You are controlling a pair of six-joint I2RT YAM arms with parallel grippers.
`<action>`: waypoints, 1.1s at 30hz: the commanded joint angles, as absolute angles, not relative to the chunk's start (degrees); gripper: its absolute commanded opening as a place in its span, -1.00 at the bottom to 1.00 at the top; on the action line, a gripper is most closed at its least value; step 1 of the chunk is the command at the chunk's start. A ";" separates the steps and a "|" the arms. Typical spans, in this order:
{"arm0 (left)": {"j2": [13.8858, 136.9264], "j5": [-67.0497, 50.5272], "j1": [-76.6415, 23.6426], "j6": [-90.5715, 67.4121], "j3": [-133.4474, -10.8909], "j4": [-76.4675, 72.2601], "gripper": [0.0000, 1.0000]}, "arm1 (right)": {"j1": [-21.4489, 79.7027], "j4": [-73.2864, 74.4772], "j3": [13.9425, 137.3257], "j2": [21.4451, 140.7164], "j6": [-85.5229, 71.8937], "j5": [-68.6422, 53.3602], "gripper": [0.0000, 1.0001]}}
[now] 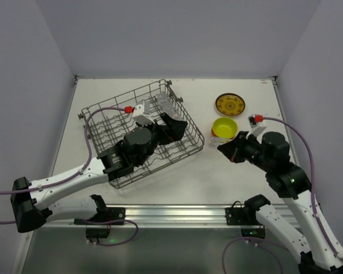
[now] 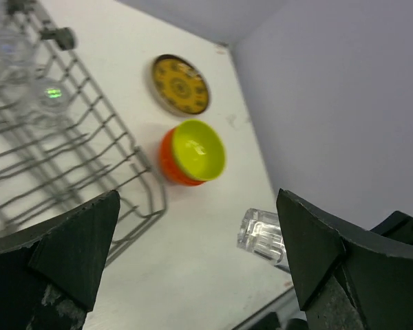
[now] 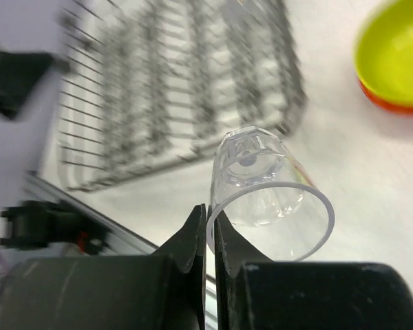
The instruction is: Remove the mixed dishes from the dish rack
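Glass cup [image 3: 268, 185]: clear, faceted base, smooth rim. It is held tipped sideways above the desk [image 1: 177, 182], between rack [image 1: 106, 123] and yellow bowl [image 1: 224, 127]. Judged light, rigid, slippery, breakable. The right gripper [image 3: 208, 214] has its jaws narrowed, pinching the rim wall, a sound hold. The left gripper [image 2: 196, 206] has its jaws wide and empty.

Left, dish rack [image 1: 103, 123]; right of it, stacked bowls [image 1: 224, 128]; behind bowls, plate [image 1: 230, 104].
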State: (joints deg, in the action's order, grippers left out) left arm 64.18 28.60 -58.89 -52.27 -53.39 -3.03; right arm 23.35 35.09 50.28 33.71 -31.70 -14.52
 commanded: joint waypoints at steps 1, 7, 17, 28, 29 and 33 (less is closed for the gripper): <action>64.16 41.04 -58.89 -47.73 -57.90 17.97 1.00 | 26.17 54.56 52.55 41.47 -26.01 -4.15 -1.00; 62.41 41.22 -58.89 -44.83 -59.15 27.76 1.00 | 39.44 63.72 55.63 51.49 -31.54 7.71 -1.00; 56.69 38.59 -58.89 -40.08 -54.14 27.86 1.00 | 54.58 55.99 54.67 70.03 -39.64 12.83 -1.00; 53.62 38.14 -58.89 -37.97 -51.24 29.18 1.00 | 58.18 53.18 56.60 80.51 -40.78 14.42 -1.00; 53.44 38.06 -58.89 -37.88 -50.98 29.09 1.00 | 58.18 52.83 56.51 80.59 -40.78 14.33 -1.00; 53.44 37.88 -58.89 -37.62 -50.36 28.31 1.00 | 58.18 51.42 56.08 79.63 -41.31 14.59 -0.95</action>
